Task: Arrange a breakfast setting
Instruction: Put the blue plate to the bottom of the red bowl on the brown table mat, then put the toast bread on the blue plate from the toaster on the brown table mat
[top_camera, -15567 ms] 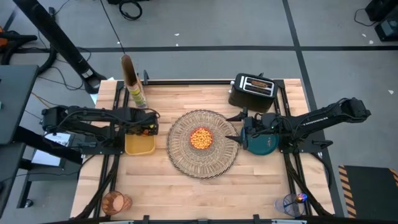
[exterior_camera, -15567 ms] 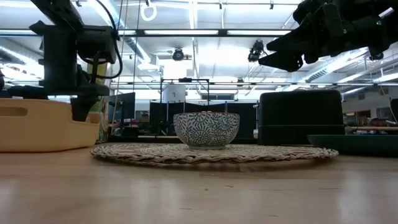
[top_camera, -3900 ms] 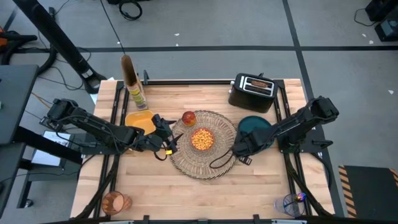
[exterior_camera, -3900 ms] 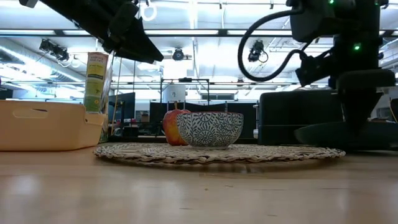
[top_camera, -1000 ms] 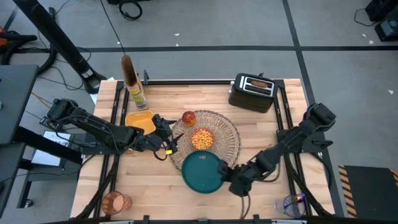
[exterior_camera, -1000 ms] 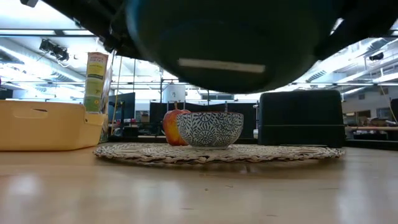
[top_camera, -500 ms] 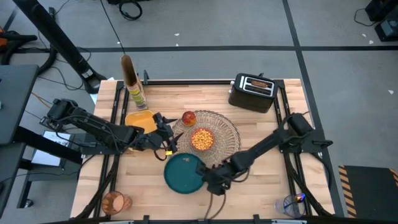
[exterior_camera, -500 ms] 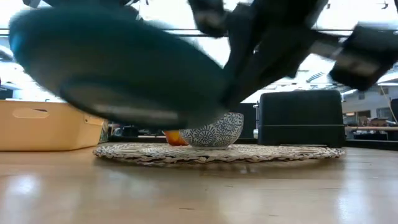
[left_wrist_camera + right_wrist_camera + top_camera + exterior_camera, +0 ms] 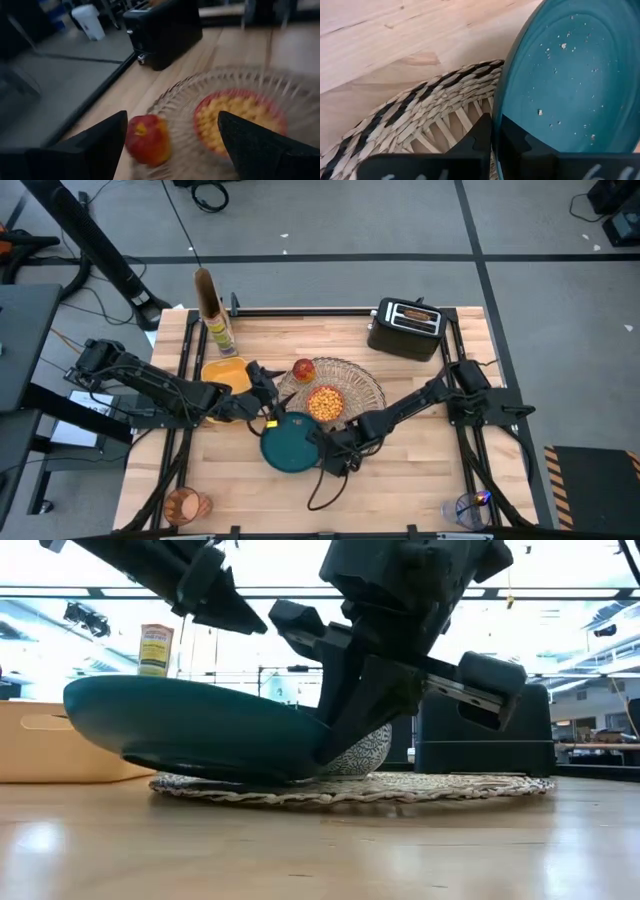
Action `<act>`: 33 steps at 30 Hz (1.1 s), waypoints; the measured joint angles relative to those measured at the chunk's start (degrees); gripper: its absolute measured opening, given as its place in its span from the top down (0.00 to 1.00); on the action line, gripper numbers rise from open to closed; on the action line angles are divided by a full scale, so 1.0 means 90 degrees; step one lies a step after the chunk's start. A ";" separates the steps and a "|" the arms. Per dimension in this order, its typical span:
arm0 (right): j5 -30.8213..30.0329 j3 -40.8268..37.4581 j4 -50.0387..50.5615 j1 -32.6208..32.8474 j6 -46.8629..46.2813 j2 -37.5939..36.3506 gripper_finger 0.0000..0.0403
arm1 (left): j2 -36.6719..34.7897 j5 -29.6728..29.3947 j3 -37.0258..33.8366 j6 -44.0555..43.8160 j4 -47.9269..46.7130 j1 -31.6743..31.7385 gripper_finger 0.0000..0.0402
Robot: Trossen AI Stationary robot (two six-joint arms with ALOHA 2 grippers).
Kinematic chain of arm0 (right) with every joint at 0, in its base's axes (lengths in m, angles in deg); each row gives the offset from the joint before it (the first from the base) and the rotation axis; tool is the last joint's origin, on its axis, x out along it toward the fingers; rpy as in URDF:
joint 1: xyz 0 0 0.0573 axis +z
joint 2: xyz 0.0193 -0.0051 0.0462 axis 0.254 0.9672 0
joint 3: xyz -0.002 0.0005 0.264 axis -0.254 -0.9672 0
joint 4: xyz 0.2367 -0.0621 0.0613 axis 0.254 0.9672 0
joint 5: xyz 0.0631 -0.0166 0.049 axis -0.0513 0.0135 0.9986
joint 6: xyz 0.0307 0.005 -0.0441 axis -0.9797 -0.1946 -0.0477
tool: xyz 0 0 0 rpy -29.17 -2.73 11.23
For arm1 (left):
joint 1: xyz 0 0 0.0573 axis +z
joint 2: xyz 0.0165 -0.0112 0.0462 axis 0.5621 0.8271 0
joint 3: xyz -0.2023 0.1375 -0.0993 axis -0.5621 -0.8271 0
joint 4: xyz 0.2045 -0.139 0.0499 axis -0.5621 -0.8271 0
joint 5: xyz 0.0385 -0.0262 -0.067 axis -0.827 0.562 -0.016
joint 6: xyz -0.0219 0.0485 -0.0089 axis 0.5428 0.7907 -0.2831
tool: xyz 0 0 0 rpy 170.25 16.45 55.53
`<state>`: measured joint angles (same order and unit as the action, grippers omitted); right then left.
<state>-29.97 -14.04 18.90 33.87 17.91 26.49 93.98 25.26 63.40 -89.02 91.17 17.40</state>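
Observation:
The teal plate [image 9: 287,446] hangs over the near left edge of the round straw placemat [image 9: 352,385], with my right gripper [image 9: 322,448] shut on it. On the placemat stand the bowl [image 9: 324,402] of yellow cereal and, behind it on the far left, the red apple [image 9: 303,370]. My left gripper [image 9: 268,395] hovers open at the placemat's left edge, pointing at the apple [image 9: 147,140]. The orange cup [image 9: 185,505] stands at the near left corner. No toast slice shows. My right gripper pinches the plate's rim [image 9: 496,120] on the side toward the table's right, one finger on the plate's inner face and one under it. The fingers slant down from the right. The plate tilts, its held side lower [image 9: 300,735]. Whether its underside rests on the placemat I cannot tell.
A black toaster [image 9: 405,328] stands at the far right. A yellow tray [image 9: 225,375] and a carton [image 9: 218,330] are at the far left, beside my left arm. A clear cup with something blue in it [image 9: 470,506] stands at the near right corner.
My right gripper has carried the teal plate from over the placemat's near edge toward the table's left and a little toward its far edge, and has sunk. The plate has come down to the placemat's near left edge.

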 joint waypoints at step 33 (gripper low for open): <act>-0.1610 -0.0007 0.3868 -0.2973 -0.3680 -0.4463 0.55 | 0.0007 0.0712 0.0000 -0.1181 0.1057 -0.0056 0.21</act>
<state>-44.46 -14.10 53.72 7.11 -15.22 -13.67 94.05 31.66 63.40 -99.65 100.69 16.90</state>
